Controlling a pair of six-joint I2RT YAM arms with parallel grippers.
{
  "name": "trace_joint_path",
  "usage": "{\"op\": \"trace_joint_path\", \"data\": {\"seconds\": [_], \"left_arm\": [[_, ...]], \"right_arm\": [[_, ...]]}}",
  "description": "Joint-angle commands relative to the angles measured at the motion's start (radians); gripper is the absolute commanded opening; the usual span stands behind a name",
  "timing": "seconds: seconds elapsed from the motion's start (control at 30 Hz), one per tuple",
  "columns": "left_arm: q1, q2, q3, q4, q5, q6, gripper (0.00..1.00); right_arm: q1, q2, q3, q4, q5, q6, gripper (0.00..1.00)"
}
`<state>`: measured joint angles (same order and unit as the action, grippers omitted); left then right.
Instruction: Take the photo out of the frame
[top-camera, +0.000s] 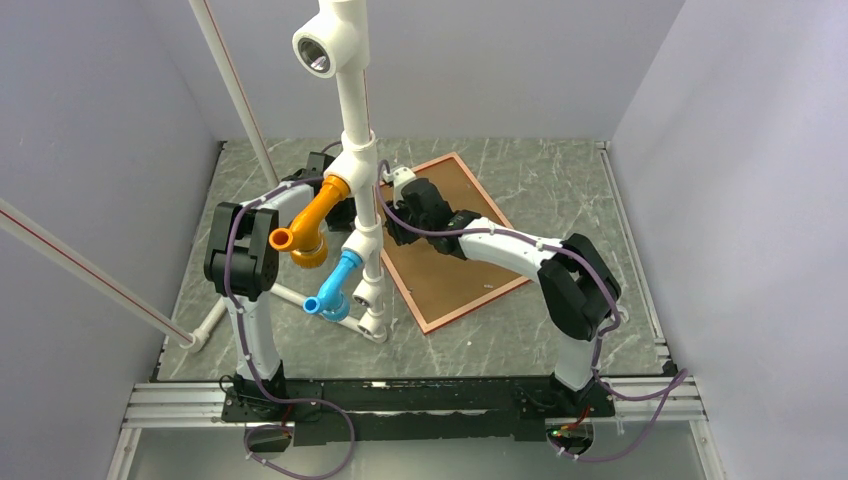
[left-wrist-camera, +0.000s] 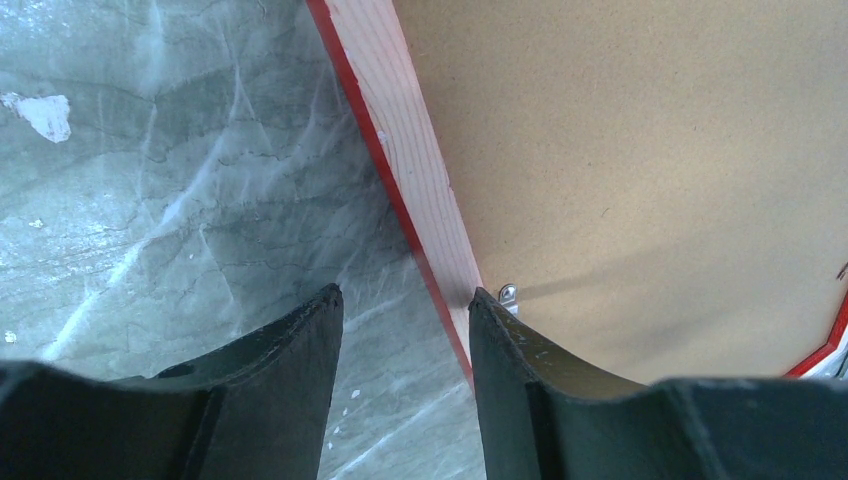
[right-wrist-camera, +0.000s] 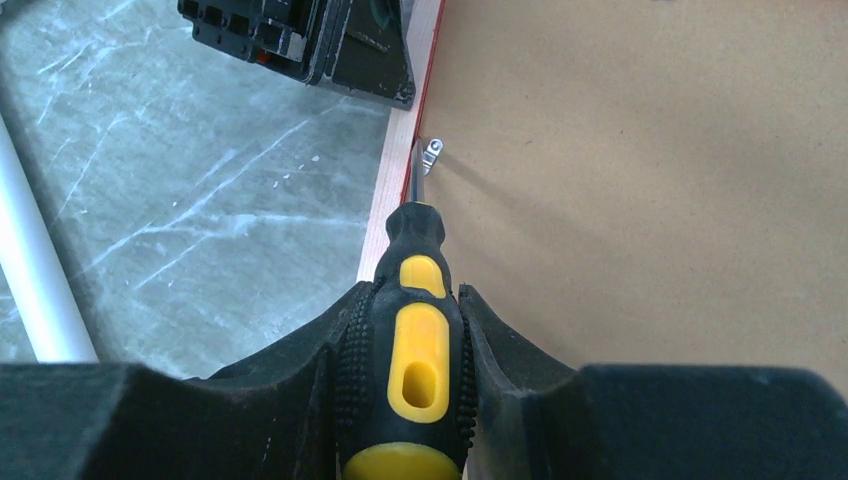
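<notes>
**Frame back-up, screwdriver at the clip**

Your left gripper (left-wrist-camera: 405, 300) stands partly open and empty. Its left finger hangs over the table (left-wrist-camera: 150, 200). Its right finger sits over the rail of the frame (left-wrist-camera: 420, 170), whose red edge runs from 11 to 5 o'clock there. Seen from above, the frame lies back-up mid-table, brown backing board (top-camera: 450, 285) showing, long axis 11 to 5 o'clock. Your right gripper (right-wrist-camera: 415, 288) is clamped on a yellow-and-black screwdriver (right-wrist-camera: 418, 350), which points to 12 o'clock at the metal clip (right-wrist-camera: 431, 152) on the rail.
</notes>
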<state>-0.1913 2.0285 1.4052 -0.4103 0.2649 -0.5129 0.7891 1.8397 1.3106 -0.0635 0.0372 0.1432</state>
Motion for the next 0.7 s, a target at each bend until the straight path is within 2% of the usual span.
{"op": "trace_joint_path", "data": {"seconds": [0.0,0.67], "left_arm": [[-0.004,0.016,0.025,-0.024,-0.017,0.005,0.54],[-0.004,0.013,0.026,-0.025,-0.013,0.004,0.55]], "right_arm": [[0.004,-0.040,0.050,-0.054,-0.010,-0.020,0.00],[0.003,-0.070,0.049,-0.103,-0.001,-0.021,0.00]]}}
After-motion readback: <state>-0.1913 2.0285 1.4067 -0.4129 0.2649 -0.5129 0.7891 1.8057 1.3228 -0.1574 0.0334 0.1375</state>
